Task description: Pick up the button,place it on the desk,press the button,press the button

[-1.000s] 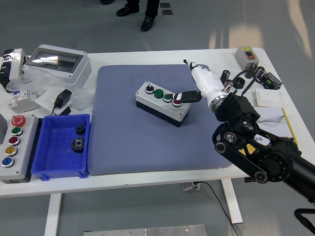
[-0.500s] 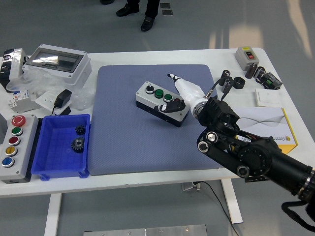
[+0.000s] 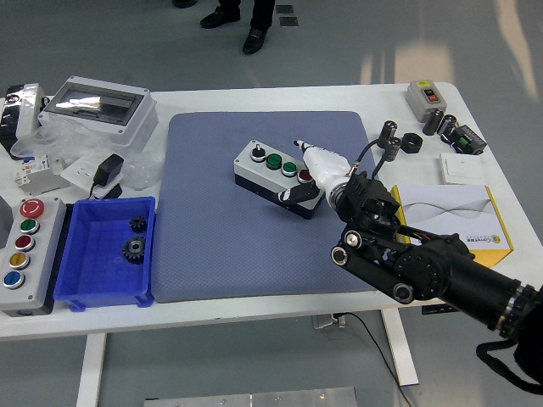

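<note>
The button box [image 3: 263, 180], grey on a black base, lies slanted in the middle of the blue mat [image 3: 212, 246]. Its top carries a black switch [image 3: 256, 154], two green buttons [image 3: 273, 160] and a red button [image 3: 303, 175] at the right end. My right hand [image 3: 299, 174], white with dark fingers, hangs over that right end, right at the red button. One pale finger points up and to the left, and a dark finger [image 3: 291, 195] lies along the box's front right corner. The hand holds nothing. Whether it touches the red button is hidden. No left arm shows.
A blue bin [image 3: 85, 292] with gears and a grey panel of coloured buttons [image 3: 42, 254] sit at the left. A clear-lidded enclosure [image 3: 97, 106] stands at the back left. At the right lie a yellow-and-white box [image 3: 450, 216], a small switch box [image 3: 424, 95] and black parts [image 3: 399, 140]. A person's shoes [image 3: 254, 38] show at the top.
My right hand came down over the box's right end. The arm has dropped lower and nearer. The box has not shifted.
</note>
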{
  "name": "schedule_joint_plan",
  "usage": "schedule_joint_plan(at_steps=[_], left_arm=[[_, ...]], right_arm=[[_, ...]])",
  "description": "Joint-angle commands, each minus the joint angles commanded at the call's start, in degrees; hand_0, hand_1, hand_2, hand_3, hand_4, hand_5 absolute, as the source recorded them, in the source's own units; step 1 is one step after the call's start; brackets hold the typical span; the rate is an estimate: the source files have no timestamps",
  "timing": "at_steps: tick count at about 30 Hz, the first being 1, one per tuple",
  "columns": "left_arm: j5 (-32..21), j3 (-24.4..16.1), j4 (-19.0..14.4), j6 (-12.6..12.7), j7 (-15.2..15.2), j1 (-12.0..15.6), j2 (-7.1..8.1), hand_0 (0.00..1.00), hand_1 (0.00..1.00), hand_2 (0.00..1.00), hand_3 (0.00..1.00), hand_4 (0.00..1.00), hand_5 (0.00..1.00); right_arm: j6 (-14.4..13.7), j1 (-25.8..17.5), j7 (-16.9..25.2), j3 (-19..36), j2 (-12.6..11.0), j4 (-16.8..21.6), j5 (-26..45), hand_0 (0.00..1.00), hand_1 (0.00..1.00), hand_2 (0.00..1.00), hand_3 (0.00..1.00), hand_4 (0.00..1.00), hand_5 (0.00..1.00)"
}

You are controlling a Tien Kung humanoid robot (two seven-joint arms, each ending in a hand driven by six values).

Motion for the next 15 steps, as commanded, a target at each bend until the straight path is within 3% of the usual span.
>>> schedule_joint_plan(at_steps=[15], left_arm=[[0.13,0.16,0.00,-0.14,-0.08,-0.33,-0.05,0.622,0.557,0.530,0.579,0.482,0.205]], right_arm=[[-1.69,1.11,0.23,-3.29,0.65,-2.27,0.67,0.998,0.998,0.998,0.998,0.998,0.432]])
